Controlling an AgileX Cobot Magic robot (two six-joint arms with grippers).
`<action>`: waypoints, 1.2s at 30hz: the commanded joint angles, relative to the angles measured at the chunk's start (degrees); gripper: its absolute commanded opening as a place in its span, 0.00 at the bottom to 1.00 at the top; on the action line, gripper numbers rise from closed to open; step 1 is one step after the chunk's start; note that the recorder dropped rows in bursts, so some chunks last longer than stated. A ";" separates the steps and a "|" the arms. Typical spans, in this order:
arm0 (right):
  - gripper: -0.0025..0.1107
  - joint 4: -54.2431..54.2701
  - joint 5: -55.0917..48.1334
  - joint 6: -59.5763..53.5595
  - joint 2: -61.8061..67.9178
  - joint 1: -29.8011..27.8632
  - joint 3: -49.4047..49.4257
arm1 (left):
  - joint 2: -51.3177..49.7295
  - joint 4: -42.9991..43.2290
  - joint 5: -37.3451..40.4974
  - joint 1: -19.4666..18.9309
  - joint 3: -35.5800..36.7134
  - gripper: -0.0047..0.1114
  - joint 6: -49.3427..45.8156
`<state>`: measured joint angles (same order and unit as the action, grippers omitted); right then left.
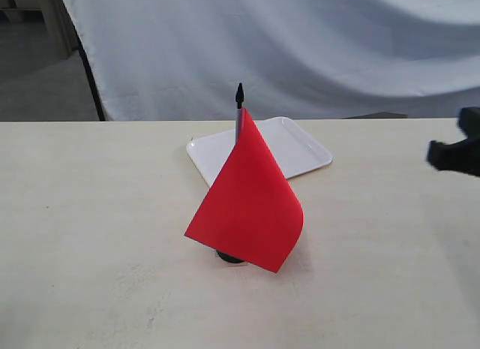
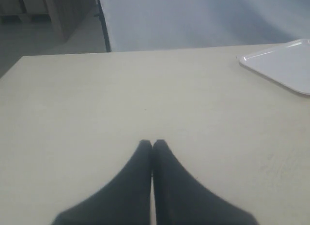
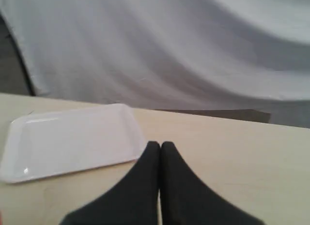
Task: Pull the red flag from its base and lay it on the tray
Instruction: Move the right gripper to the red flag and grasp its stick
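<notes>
Pale, matte cream tabletop [image 1: 90,214] fills your workspace, with a softly creased white cloth backdrop [image 1: 315,49] hanging behind it. Toward the table's far edge lies the flat, glossy white rectangular plastic tray [image 1: 300,150], which has rounded corners and a low raised rim.

Just in front of the tray, on the camera's side, stands the small bright-red rectangular cloth flag [image 1: 247,206]. Its fabric is smooth, and the lower corner curls gently. The thin silver pole [image 1: 238,127] is upright and ends in a pointed black tip that shows against the backdrop above the tray. The pole sits in the small round black base [image 1: 229,257], of which you see only a sliver beneath the cloth.

Your left gripper [image 2: 152,144] has its black tapered fingers pressed together with nothing between them. It is over bare table, well apart from the tray. Your right gripper [image 3: 160,146] is likewise closed tip to tip and empty. In its wrist view it points just beside the tray's corner. From the exterior view it is a blurred dark shape off to the tray's right, well apart from the flag. Neither pair of jaws touches the flag.
</notes>
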<state>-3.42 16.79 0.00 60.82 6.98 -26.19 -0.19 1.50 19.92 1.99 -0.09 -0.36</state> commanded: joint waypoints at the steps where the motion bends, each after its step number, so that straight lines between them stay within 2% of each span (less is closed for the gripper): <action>1: 0.02 -3.69 5.76 2.12 6.36 9.72 -0.01 | 0.19 0.15 -0.26 -0.12 0.09 0.04 0.36; 7: 0.02 -3.69 13.47 3.40 17.61 21.87 -0.01 | 0.19 0.15 -0.26 -0.12 0.09 0.04 0.36; 11: 0.05 -3.69 17.61 3.40 22.62 25.83 -0.45 | 0.19 0.15 -0.26 -0.12 0.09 0.04 0.36; 12: 0.10 -3.69 18.76 3.40 23.51 26.31 -0.45 | 0.19 0.15 -0.26 -0.12 0.09 0.04 0.36; 13: 0.19 -3.69 20.12 3.40 24.24 26.89 -0.45 | 0.19 0.15 -0.26 -0.12 0.09 0.04 0.36; 17: 0.67 -3.69 24.08 3.40 27.94 27.27 -0.45 | 0.19 0.15 -0.26 -0.12 0.09 0.04 0.36; 19: 0.74 -3.69 25.92 3.40 30.59 27.27 -0.45 | 0.19 0.15 -0.26 -0.12 0.09 0.04 0.36; 25: 0.74 -3.69 36.97 3.40 36.52 27.27 -1.84 | 0.19 0.15 -0.26 -0.12 0.09 0.04 0.36; 36: 0.74 -3.69 37.08 3.40 46.14 27.27 -11.37 | 0.19 0.15 -0.26 -0.12 0.09 0.04 0.36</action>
<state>-6.76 53.27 3.22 105.17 34.23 -35.72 -0.19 1.50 19.92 1.99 -0.09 -0.36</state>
